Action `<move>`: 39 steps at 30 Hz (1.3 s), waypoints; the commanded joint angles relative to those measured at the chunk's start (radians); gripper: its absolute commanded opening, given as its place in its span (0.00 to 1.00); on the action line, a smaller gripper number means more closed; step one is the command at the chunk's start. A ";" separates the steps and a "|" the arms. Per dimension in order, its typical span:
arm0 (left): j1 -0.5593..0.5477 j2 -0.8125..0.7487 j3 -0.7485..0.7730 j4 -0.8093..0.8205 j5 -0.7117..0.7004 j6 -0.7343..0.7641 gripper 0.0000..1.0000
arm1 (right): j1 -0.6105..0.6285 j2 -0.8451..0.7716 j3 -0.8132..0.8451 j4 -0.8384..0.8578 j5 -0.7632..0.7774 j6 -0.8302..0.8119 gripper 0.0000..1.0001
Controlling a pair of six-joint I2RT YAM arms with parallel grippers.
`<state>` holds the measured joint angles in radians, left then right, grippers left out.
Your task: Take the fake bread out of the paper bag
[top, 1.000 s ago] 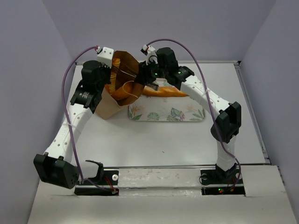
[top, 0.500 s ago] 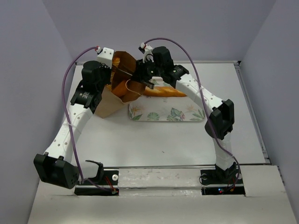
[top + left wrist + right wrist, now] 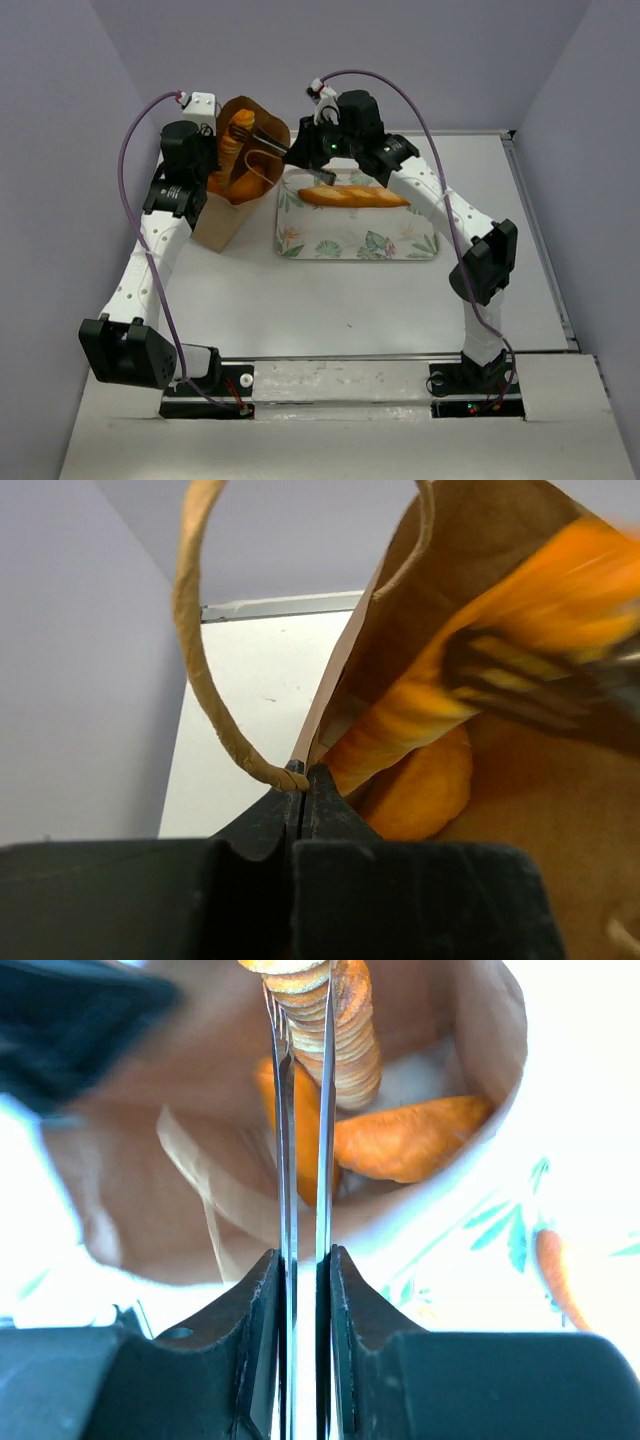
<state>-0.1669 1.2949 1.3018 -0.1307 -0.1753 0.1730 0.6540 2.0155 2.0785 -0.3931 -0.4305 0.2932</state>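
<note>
The brown paper bag point(image 3: 222, 215) stands left of the tray, mouth up. My left gripper point(image 3: 213, 172) is shut on its rim at a handle's base point(image 3: 303, 775). My right gripper point(image 3: 312, 162) is shut on thin metal tongs point(image 3: 300, 1160) that reach into the bag's mouth. Their tips close around a ribbed stick loaf point(image 3: 238, 130), which stands up out of the opening and also shows in the right wrist view point(image 3: 345, 1030). A shorter oval loaf point(image 3: 410, 1140) lies inside the bag. The slashed baguette point(image 3: 355, 196) lies on the tray.
A white tray with a leaf print point(image 3: 360, 240) sits at mid-table, right of the bag. The bag's cord handle point(image 3: 195, 650) loops up over my left gripper. Walls stand close on the left and at the back.
The bag leaned toward the tray; my left gripper has pulled it left and more upright. The right gripper with the tongs rose a little, and the ribbed loaf now sticks out.
</note>
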 commanded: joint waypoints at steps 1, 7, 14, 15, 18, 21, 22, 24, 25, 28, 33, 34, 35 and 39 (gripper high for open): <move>0.036 0.018 0.047 0.008 0.002 -0.014 0.00 | -0.045 -0.198 0.015 0.112 -0.027 0.034 0.01; 0.038 0.027 0.051 0.032 0.016 0.017 0.00 | -0.111 -0.247 0.116 0.117 -0.057 0.044 0.01; 0.079 0.040 0.054 0.040 0.019 0.013 0.00 | -0.232 -0.307 0.209 0.100 -0.090 0.043 0.01; 0.086 0.040 0.053 0.042 0.019 0.014 0.00 | -0.250 -0.325 0.177 0.096 -0.088 0.031 0.01; 0.109 0.037 0.047 0.060 0.017 0.022 0.00 | -0.298 -0.406 0.109 0.048 -0.070 -0.031 0.01; 0.133 0.035 0.044 0.066 0.008 0.033 0.00 | -0.321 -0.457 0.103 -0.126 0.005 -0.196 0.01; 0.136 0.030 0.042 0.075 0.005 0.033 0.00 | -0.321 -0.459 0.130 -0.186 0.033 -0.238 0.01; 0.139 0.023 0.040 0.091 0.003 0.046 0.00 | -0.321 -0.463 0.140 -0.356 0.099 -0.350 0.01; 0.139 0.020 0.042 0.094 0.003 0.048 0.00 | -0.321 -0.478 0.111 -0.403 0.116 -0.370 0.01; 0.139 0.014 0.042 0.098 0.007 0.046 0.00 | -0.321 -0.535 0.081 -0.513 0.127 -0.420 0.01; 0.139 0.007 0.036 0.109 0.026 0.040 0.00 | -0.321 -0.592 0.077 -0.661 0.219 -0.485 0.01; 0.139 0.009 0.036 0.111 0.026 0.042 0.00 | -0.321 -0.604 0.081 -0.684 0.237 -0.488 0.01; 0.139 0.009 0.039 0.112 0.028 0.043 0.00 | -0.321 -0.618 0.069 -0.711 0.258 -0.496 0.01; 0.139 0.024 0.056 0.111 0.030 0.059 0.00 | -0.321 -0.678 0.033 -0.754 0.328 -0.493 0.01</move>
<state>-0.0288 1.3407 1.3117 -0.0937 -0.1547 0.2115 0.3286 1.4284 2.1235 -1.1271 -0.1871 -0.1661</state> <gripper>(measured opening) 0.048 0.328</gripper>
